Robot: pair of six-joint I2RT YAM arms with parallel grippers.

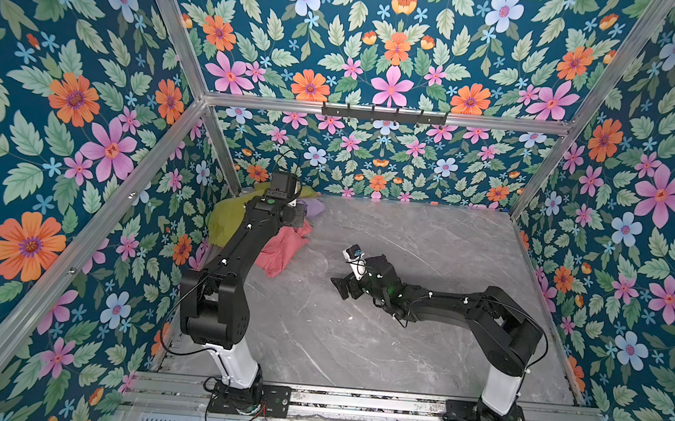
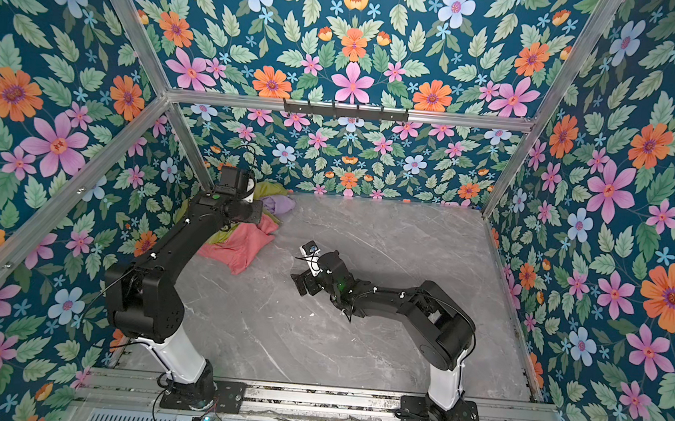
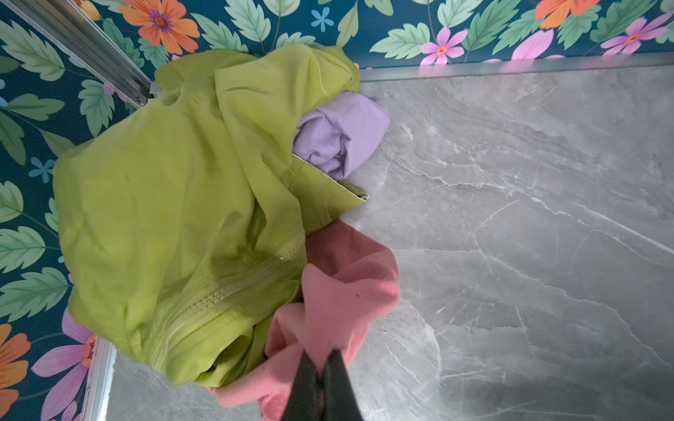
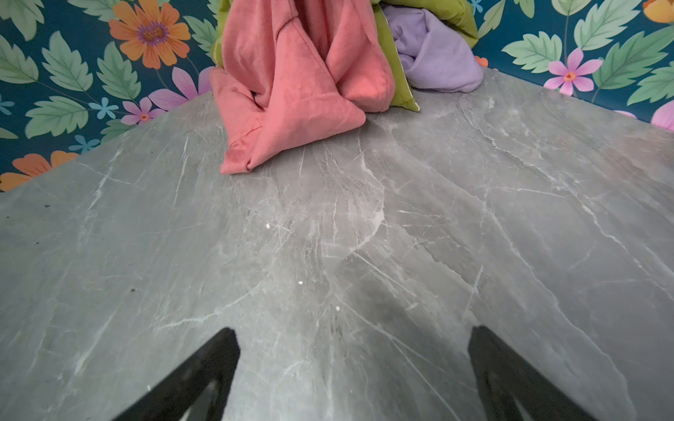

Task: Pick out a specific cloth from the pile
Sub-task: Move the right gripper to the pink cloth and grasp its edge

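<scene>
The pile sits in the far left corner of the table. It holds a large yellow-green garment [image 3: 164,200] [image 1: 224,218] with a zipper, a small lilac cloth [image 3: 339,135] [image 4: 434,54] at its far side, and the coral-pink cloth [image 3: 346,284] [image 1: 282,252] [image 2: 240,249] [image 4: 291,91]. The coral-pink cloth is drawn upward at its top, and its lower folds rest on the table. My left gripper [image 3: 321,359] is shut on a bunched fold of it. In both top views the left wrist hides those fingers. My right gripper [image 4: 353,339] [image 1: 339,284] [image 2: 300,281] is open and empty, low over the table, right of the pile.
The grey marble tabletop [image 1: 398,350] is enclosed by floral walls and aluminium frame posts [image 1: 220,147]. The pile lies against the corner post and the left wall. A black hook rail [image 1: 384,113] is mounted high on the back frame. Both arm bases stand at the front edge.
</scene>
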